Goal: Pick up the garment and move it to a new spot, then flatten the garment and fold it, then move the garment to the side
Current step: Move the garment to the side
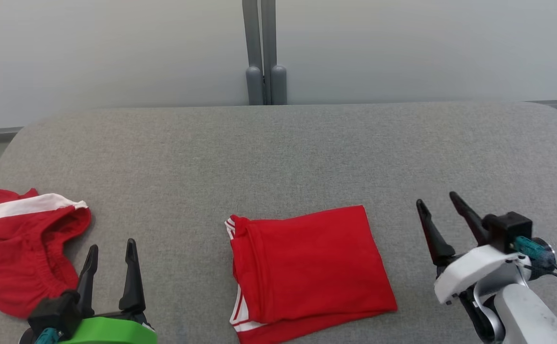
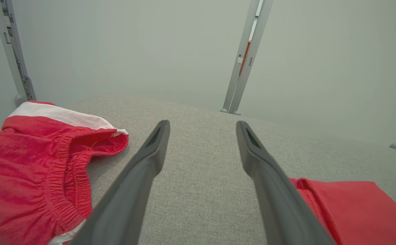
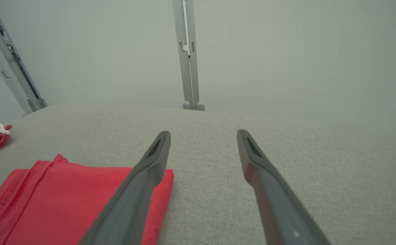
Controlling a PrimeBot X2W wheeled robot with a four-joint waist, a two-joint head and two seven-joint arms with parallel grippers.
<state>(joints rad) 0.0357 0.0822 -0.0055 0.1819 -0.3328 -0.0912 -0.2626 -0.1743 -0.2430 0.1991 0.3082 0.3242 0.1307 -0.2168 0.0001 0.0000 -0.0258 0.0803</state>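
Your left end effector (image 1: 112, 245) sits closest to the lens, at 7 o'clock in the head view. It has a green collar, and its two dark fingers are spread wide and grip nothing. At 4 o'clock your right end effector (image 1: 436, 199), on a white wrist, is likewise spread and empty, fingers leaning toward 11 o'clock.

Between them, at 6 o'clock on the grey fabric-covered table (image 1: 278, 153), lies the folded red garment (image 1: 307, 267). It is a flat, roughly rectangular stack with white stripes along its 9 o'clock edge and lower layers peeking out along the near edge. It lies apart from both end effectors.

At 8 o'clock, by the table's left edge, a crumpled red garment (image 1: 20, 248) with a white band and a gathered elastic hem lies in a heap. It is just beside the left end effector; you cannot tell whether the two touch.

Your left wrist view frames bare table between the fingers, with the heap at 9 o'clock and the folded stack at 4 o'clock. Your right wrist view puts the folded stack at 8 o'clock, one corner behind a finger. A pale wall (image 1: 115, 52) and a grey post (image 1: 264, 52) stand at 12 o'clock.
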